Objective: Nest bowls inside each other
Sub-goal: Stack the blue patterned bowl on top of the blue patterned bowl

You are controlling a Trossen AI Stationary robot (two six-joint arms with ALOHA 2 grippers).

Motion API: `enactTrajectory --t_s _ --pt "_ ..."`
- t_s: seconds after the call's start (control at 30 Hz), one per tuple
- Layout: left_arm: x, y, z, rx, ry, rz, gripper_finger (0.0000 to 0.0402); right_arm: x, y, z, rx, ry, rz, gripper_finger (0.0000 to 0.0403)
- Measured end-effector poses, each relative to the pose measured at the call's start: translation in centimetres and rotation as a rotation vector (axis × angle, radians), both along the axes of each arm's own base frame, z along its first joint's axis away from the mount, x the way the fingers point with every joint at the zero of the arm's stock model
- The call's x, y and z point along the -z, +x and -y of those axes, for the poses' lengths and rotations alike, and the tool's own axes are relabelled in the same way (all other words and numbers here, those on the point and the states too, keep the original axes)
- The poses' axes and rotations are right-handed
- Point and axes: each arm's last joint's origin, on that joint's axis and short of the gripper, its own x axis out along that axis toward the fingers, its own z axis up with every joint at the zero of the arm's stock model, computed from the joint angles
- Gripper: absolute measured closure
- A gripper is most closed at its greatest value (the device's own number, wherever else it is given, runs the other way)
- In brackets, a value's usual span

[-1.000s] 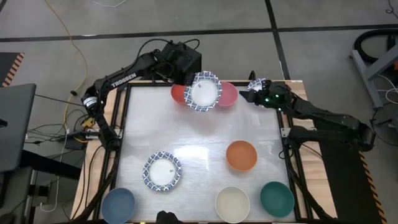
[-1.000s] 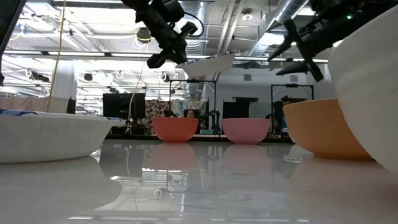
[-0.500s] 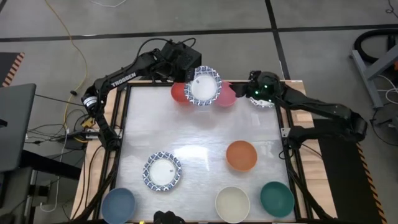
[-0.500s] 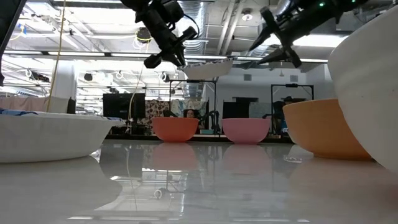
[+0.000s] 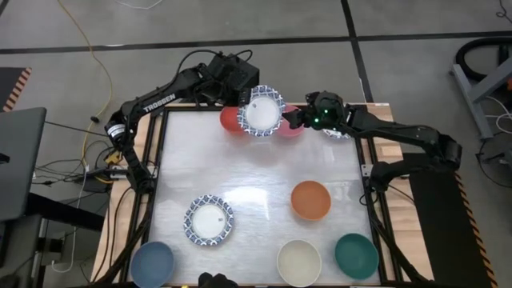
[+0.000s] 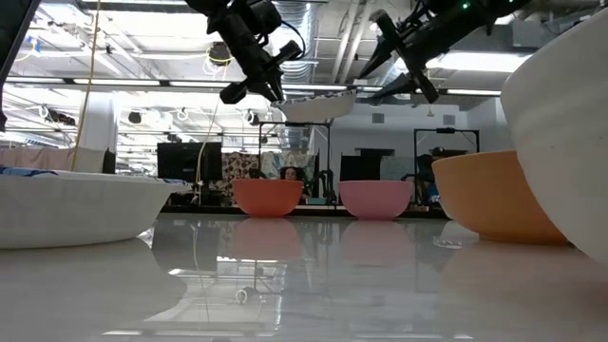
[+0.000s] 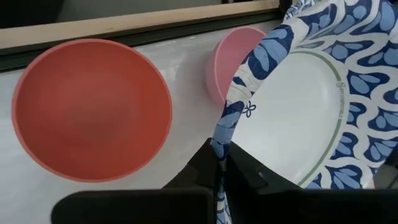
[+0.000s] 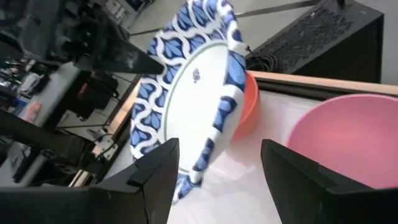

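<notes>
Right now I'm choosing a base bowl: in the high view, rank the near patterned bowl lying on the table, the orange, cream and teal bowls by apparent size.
1. Near patterned bowl on the table, clearly widest.
2. Teal bowl, cream bowl and orange bowl: too alike to rank.

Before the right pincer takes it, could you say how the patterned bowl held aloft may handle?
The patterned bowl is probably light: the left pincer holds it by the rim alone. Its thin rim may flex. It looks shallow, so it may tilt in the open right pincer.

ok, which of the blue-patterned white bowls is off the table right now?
The blue-rimmed white bowl at the far edge, clamped by its rim in the left tool above the red and pink bowls. The other two patterned bowls sit on the table.
</notes>
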Motion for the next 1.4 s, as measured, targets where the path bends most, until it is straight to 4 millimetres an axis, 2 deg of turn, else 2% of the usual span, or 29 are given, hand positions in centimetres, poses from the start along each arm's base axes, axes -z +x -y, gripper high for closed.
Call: enactTrajectory --t_s 0.4,0.63,0.83,0.97,1.33,1.4 --pt "0.0 0.3 0.4 0.01 0.02 -0.009 0.0402 0.0 0.4 0.0 0.066 -0.014 0.016 0.0154" --pt "0.0 0.8 0.9 0.028 0.03 -0.008 0.0402 2.0 2.4 0.2 0.057 0.028 -0.035 0.0154" --pt "0.0 0.8 1.0 0.029 0.028 -0.011 0.0401 2.6 2.9 0.0 0.061 0.031 -0.055 0.0162" --pt "0.0 0.8 1.0 0.031 0.029 -0.012 0.0401 2.6 2.9 0.0 0.063 0.031 -0.053 0.02" --pt "0.0 0.9 1.3 0.055 0.044 -0.019 0.0397 1.9 3.0 0.0 0.07 0.028 -0.06 0.038" --pt "0.0 1.0 1.4 0.08 0.063 -0.025 0.0386 2.0 2.9 0.0 0.07 0.031 -0.069 0.0393"
